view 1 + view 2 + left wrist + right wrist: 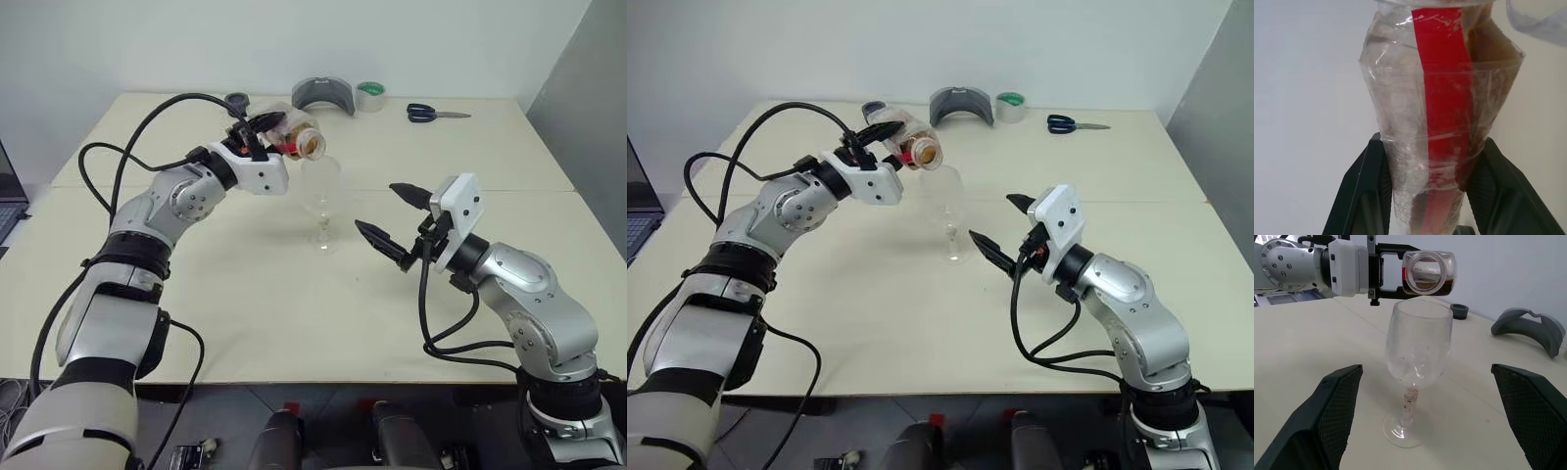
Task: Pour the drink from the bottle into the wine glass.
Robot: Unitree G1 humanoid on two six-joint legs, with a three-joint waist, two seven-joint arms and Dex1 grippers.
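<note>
A clear bottle (1427,273), tipped on its side above the rim of an upright wine glass (1415,362) on the table (245,313), is clamped by the left gripper (1425,196); its base is hidden. Brown drink (1437,285) pools inside. The right gripper (392,220) hangs spread wide beside the glass.

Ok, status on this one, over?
Left gripper shut on bottle, tipped above wine glass. Right gripper open beside glass. Glass looks empty. Nothing blocking.
</note>
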